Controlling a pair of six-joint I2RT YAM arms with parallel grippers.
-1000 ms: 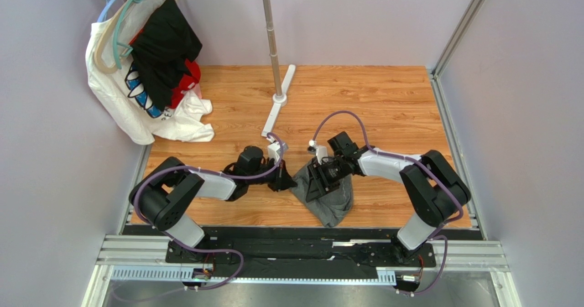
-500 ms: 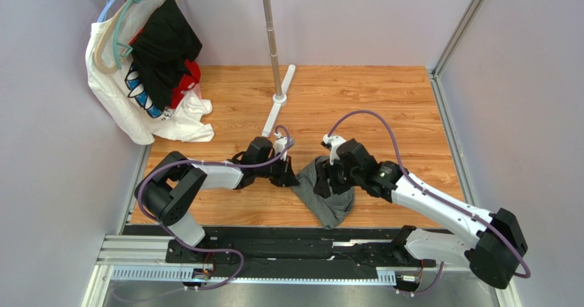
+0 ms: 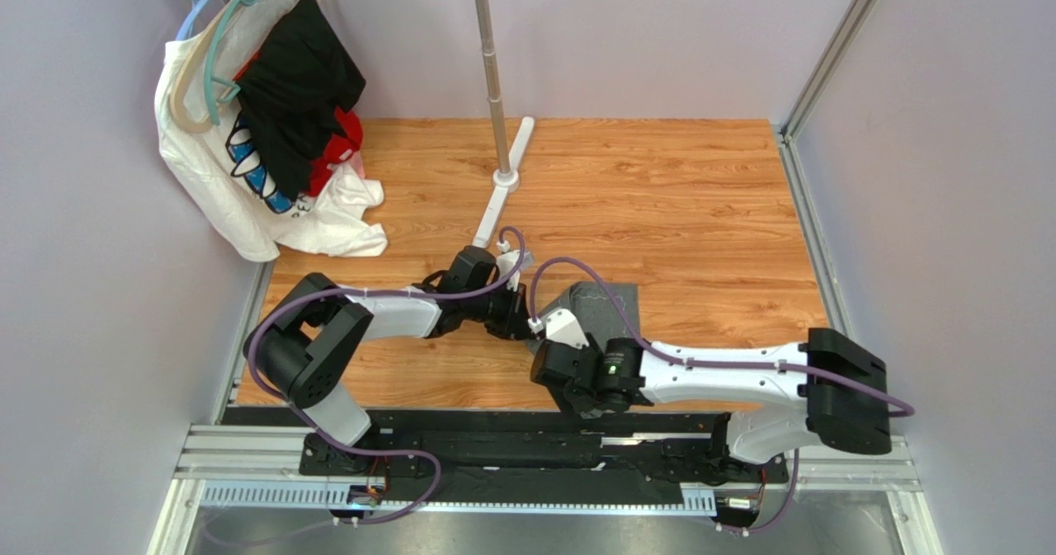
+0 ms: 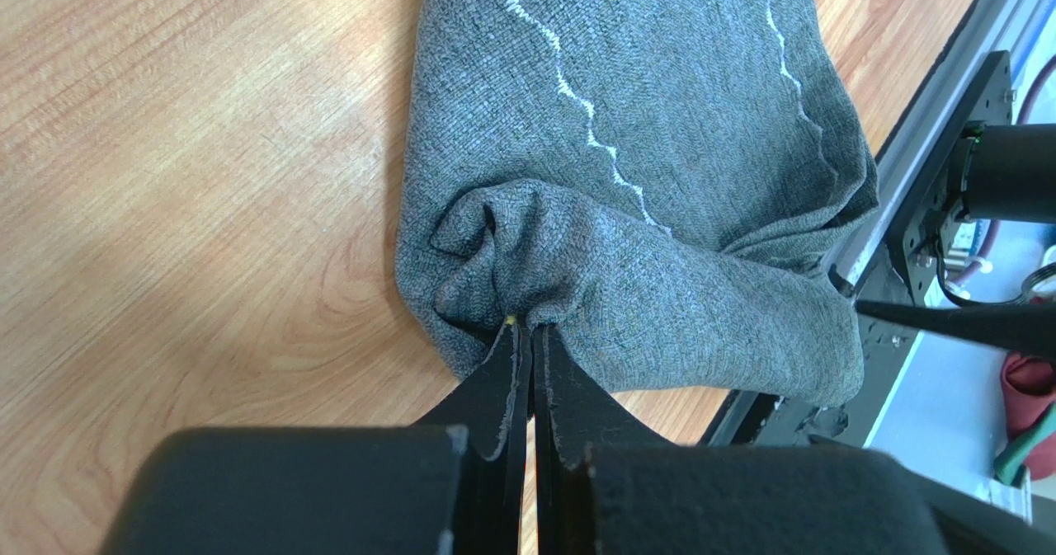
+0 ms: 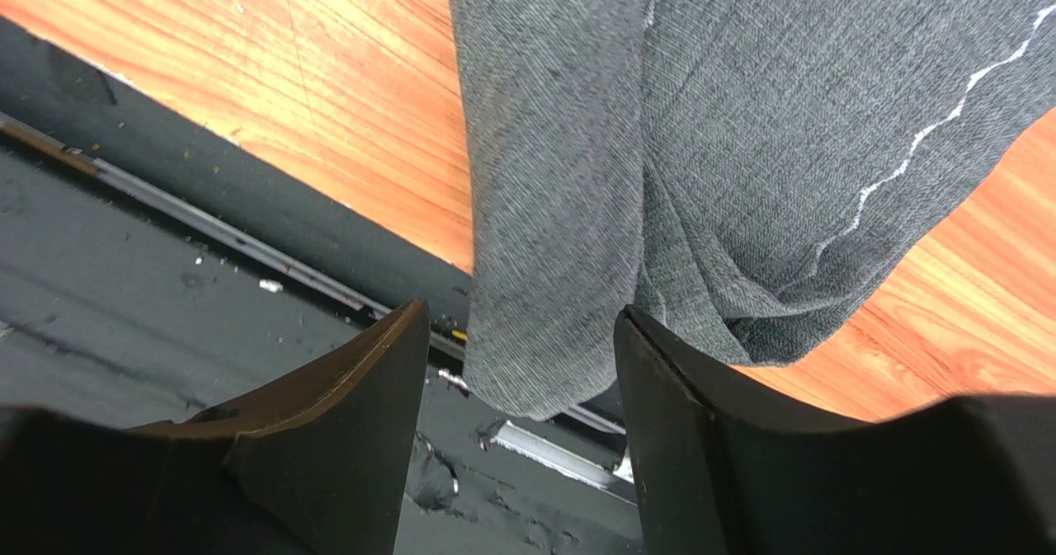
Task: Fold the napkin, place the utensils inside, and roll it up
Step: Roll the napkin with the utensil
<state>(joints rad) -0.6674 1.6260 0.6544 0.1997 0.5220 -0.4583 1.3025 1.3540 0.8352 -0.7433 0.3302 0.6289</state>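
The dark grey napkin (image 3: 606, 310) lies crumpled on the wooden table (image 3: 694, 209), a pale wavy stitch line along its edges (image 4: 564, 85). My left gripper (image 4: 522, 324) is shut on a bunched fold at the napkin's left side; in the top view it sits at the cloth's left edge (image 3: 517, 320). My right gripper (image 5: 521, 314) stands open at the table's near edge, with an overhanging end of the napkin (image 5: 552, 271) between its fingers, neither touching it. In the top view the right wrist (image 3: 593, 372) hides those fingers. No utensils are in view.
White, black and red clothes on hangers (image 3: 267, 122) hang at the back left. A metal pole on a white foot (image 3: 496, 85) stands at the back centre. A black rail (image 5: 186, 246) runs along the table's near edge under the right gripper.
The right arm has swung from over the napkin's middle down to its near end at the table edge. The left gripper keeps its hold, hardly moving.
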